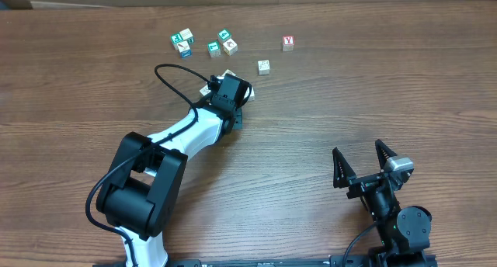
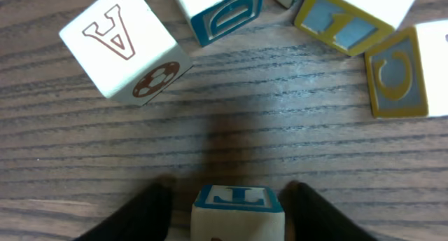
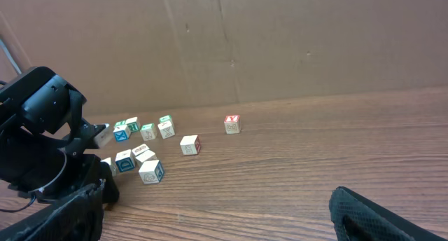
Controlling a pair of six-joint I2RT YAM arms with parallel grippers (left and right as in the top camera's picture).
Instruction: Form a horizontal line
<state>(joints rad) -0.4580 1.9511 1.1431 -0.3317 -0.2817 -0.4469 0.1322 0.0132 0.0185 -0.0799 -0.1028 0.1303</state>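
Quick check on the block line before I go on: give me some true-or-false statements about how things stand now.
1. The right gripper is open and holds nothing. True.
2. The red Y cube touches other cubes. False: it stands alone, to the right of the rest.
3. A blue T cube sits on the table between the fingers of the left gripper. True.
4. The cubes form one straight touching row. False: they lie scattered in loose clusters.
5. The right gripper hovers over the cubes. False: it is at the near edge, far from them.
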